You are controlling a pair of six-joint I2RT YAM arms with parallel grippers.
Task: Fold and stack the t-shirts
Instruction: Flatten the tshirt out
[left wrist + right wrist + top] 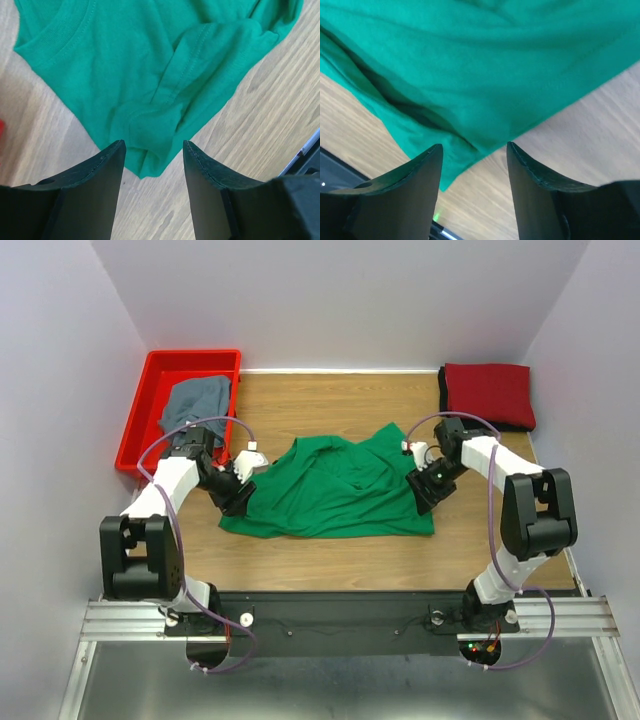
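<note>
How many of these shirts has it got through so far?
Looks done: one dark red shirt lies folded at the far right corner. In hand: the green shirt lies rumpled mid-table, with the left claw and right claw open at its two sides, gripping nothing. Left: folding and stacking it, then the grey-blue shirt heaped in the red bin.

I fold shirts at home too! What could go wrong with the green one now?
The green t-shirt lies rumpled and doubled over near the left gripper, so a pinch there may catch extra layers and fold lumpy. The right gripper sits over only a corner, which might slip out.
</note>
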